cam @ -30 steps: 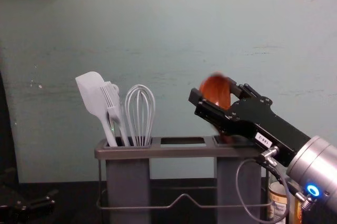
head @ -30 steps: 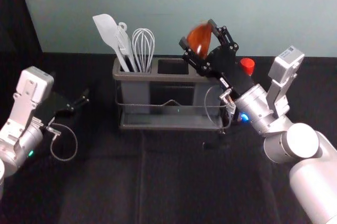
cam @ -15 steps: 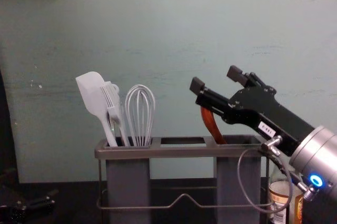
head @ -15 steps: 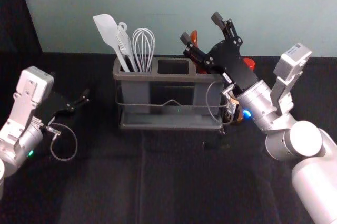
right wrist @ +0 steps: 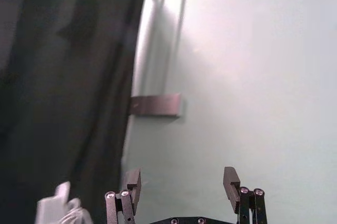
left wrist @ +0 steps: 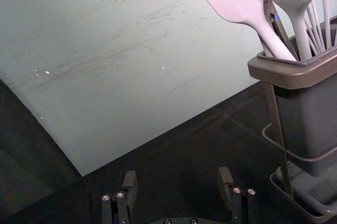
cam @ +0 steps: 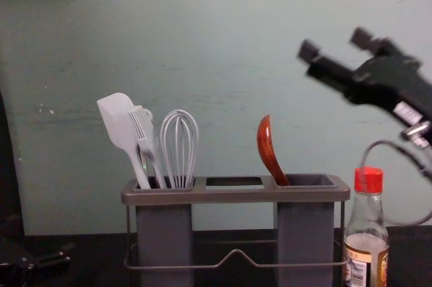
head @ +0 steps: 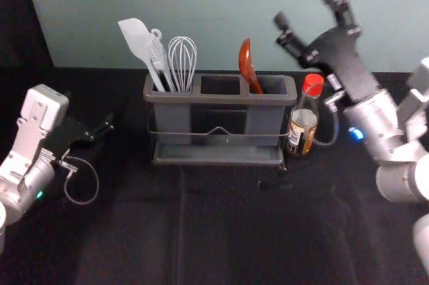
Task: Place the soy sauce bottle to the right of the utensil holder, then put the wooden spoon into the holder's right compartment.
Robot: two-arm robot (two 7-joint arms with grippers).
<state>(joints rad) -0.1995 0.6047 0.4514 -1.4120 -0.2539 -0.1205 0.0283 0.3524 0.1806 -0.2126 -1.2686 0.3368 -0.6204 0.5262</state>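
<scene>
The right tool (head: 303,7), wide and empty, has let go of the wooden spoon (head: 247,64) and drawn away up and to the right. Below it, the soy sauce bottle (head: 303,124) stands just beside the utensil holder (head: 194,98). Farther to its left, the spoon leans in the right compartment (head: 273,84). Both placements look done. Beyond the holder, the left tool (left wrist: 178,176) is parked, fingers apart.
</scene>
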